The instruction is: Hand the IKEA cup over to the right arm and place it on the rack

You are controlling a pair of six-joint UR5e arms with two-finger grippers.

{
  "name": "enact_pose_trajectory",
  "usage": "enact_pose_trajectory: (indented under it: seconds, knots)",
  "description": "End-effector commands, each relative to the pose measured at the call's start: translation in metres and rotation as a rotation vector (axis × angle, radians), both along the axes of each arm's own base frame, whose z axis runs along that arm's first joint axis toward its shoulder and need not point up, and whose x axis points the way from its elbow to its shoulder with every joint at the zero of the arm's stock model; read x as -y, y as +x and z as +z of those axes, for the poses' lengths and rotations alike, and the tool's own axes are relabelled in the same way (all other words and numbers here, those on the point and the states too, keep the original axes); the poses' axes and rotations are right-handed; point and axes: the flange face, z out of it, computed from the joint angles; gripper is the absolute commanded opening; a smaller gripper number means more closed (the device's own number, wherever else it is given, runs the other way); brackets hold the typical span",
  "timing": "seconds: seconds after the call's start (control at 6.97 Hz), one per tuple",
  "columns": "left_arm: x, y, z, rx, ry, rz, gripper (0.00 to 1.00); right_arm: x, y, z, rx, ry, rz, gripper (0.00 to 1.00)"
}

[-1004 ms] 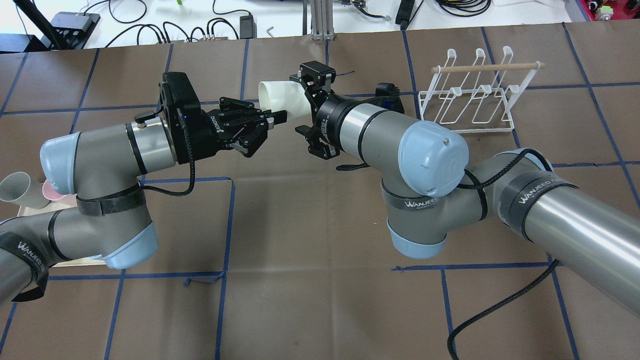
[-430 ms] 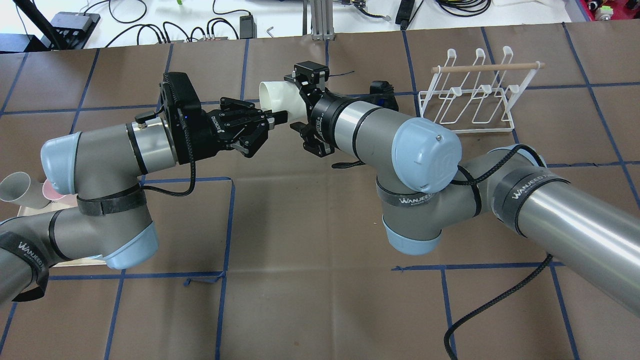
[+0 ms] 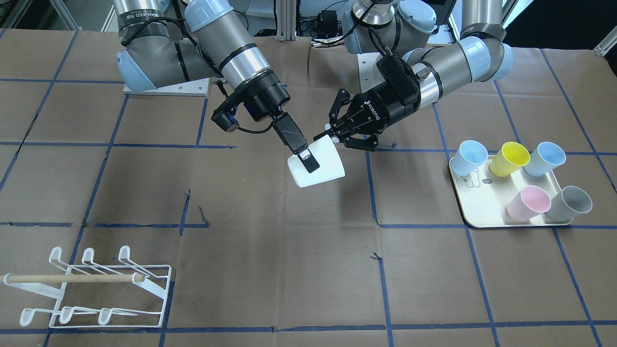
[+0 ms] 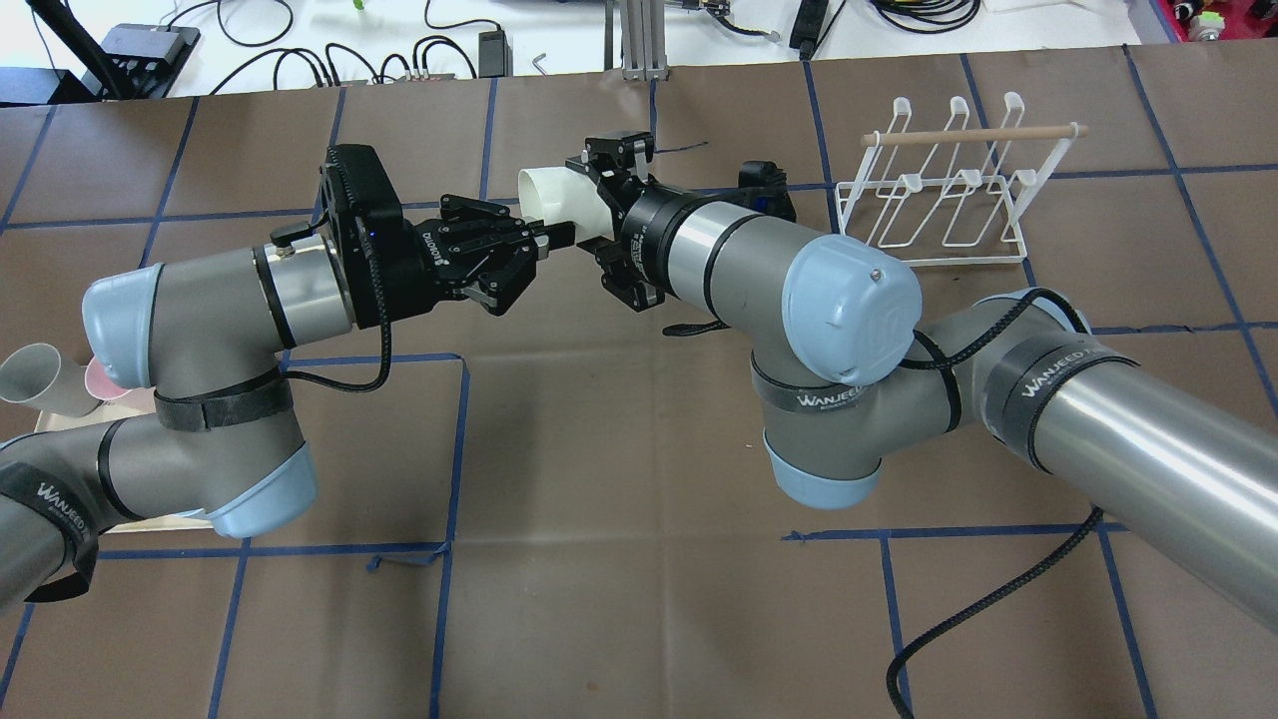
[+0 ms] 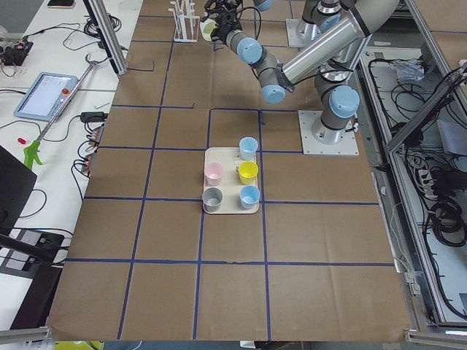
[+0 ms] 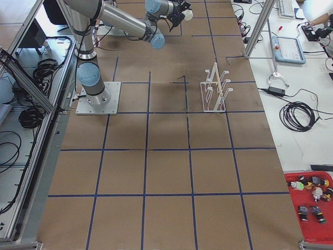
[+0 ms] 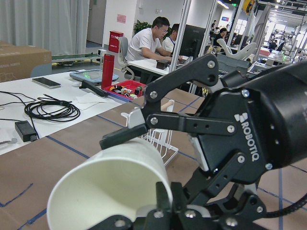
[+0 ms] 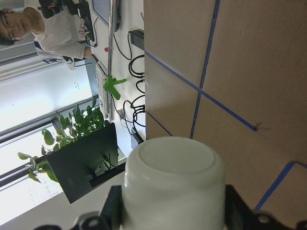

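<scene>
Tray [image 3: 475,197] holds five cups [image 3: 508,156]; left pincer [image 3: 331,139] pinches white cup [image 3: 323,168], right pincer [image 8: 173,201] flanks it, grip unclear.

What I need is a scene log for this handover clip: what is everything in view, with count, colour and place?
brown paper-covered table with blue tape grid: one, under everything.
white plastic cup: one, in the air mid-table, between both grippers.
cream tray with a cartoon drawing: one, on the robot's left.
small plastic cups: five on the tray; two pale blue, yellow, pink, grey.
white wire rack with a wooden dowel: one, empty, on the robot's right.
seated people: several, at desks beyond the table.
left gripper: black, shut on the cup's rim.
right gripper: black, fingers flanking the cup; grip unclear.
</scene>
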Motion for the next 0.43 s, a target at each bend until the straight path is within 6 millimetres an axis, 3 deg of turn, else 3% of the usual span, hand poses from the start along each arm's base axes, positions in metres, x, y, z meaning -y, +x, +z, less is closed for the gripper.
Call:
enact_pose_trajectory:
  seconds: [0.0,0.14,0.29]
  knots:
    - [0.0014,0.0007,0.0048,-0.007,0.021,0.021,0.47,0.0009,-0.0016,0.0002,-0.009,-0.006,-0.015,0.49]
    - [0.0013,0.0007,0.0052,-0.028,0.055,0.038,0.77,0.0009,-0.0016,0.0000,-0.009,-0.004,-0.016,0.44]
    - [0.0014,0.0007,0.0052,-0.038,0.064,0.046,0.92,0.0009,-0.0016,0.0000,-0.009,-0.004,-0.016,0.39]
